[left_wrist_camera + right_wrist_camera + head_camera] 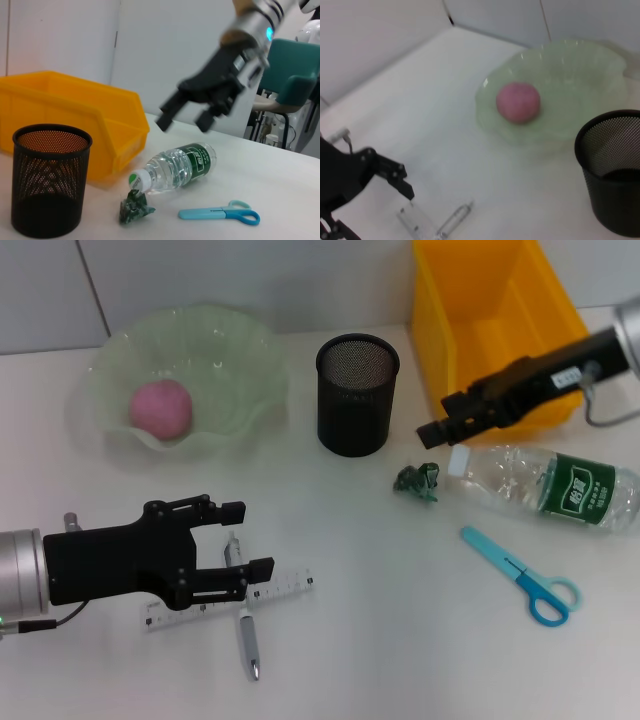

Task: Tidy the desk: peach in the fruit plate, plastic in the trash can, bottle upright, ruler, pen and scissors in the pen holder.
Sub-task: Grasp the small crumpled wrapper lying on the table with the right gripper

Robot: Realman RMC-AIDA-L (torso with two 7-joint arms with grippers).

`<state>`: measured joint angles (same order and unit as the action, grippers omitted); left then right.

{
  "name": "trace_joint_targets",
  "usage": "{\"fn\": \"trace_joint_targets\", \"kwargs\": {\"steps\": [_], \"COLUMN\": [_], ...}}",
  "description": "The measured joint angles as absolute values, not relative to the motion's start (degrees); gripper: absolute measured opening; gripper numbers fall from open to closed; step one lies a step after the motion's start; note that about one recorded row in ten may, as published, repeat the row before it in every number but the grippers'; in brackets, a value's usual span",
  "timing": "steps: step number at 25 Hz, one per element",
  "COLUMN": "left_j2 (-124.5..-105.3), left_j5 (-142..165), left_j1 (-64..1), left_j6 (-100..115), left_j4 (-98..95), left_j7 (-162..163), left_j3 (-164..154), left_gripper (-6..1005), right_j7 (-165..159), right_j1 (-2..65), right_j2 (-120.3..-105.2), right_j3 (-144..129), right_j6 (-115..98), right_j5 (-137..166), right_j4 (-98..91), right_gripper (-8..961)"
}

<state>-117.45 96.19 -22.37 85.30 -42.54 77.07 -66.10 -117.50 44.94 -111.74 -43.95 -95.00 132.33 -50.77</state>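
Observation:
The pink peach (160, 407) lies in the green fruit plate (235, 350). A black mesh pen holder (357, 395) stands mid-table with the yellow trash can (470, 330) behind it on the right. Crumpled green plastic (418, 482) lies beside the cap of the bottle (545, 485), which is on its side. Blue scissors (520, 575) lie in front of the bottle. My right gripper (432, 432) hovers open above the bottle cap, holding nothing. My left gripper (250, 540) is open low over the ruler (285, 587) and the pen (247, 635), which crosses the ruler.
The left wrist view shows the pen holder (50, 180), plastic (134, 206), bottle (175, 167), scissors (220, 214) and right gripper (185, 122). A teal chair (295, 75) stands beyond the table. The right wrist view shows the peach (518, 102) and plate (570, 65).

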Motion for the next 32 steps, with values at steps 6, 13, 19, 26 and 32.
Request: {"fn": "trace_joint_targets", "kwargs": {"steps": [6, 13, 19, 26, 32], "left_j2": [-117.66, -117.93, -118.09, -118.13, -118.12], "left_j5": [96.19, 96.15, 96.12, 96.04, 96.04], "left_j1": [-22.45, -22.38, -22.02, -21.83, -21.60], "left_j6": [85.34, 85.34, 85.11, 85.22, 85.42], "left_j4": [-42.54, -42.44, -42.12, -41.87, -41.84], "left_j7": [77.23, 77.28, 77.39, 77.16, 77.19], "left_j3": [-65.11, -64.17, -63.94, -63.22, -63.08], "left_gripper": [807, 807, 807, 807, 806], "right_j7": [-121.08, -122.34, -122.34, -122.16, -122.18], "right_j1": [52.89, 57.54, 58.35, 58.47, 58.42], "right_j2": [-111.98, -114.49, -117.29, -119.05, -119.17], "right_j3": [-50.95, -57.97, -63.65, -67.26, -67.89], "right_j6": [-93.79, -90.05, -84.76, -78.85, -74.98], "right_j5": [142.65, 150.86, 154.72, 157.20, 157.20], "right_j4": [-50.62, -50.34, -48.58, -44.55, -41.10], "right_gripper": [812, 813, 812, 813, 813]}}
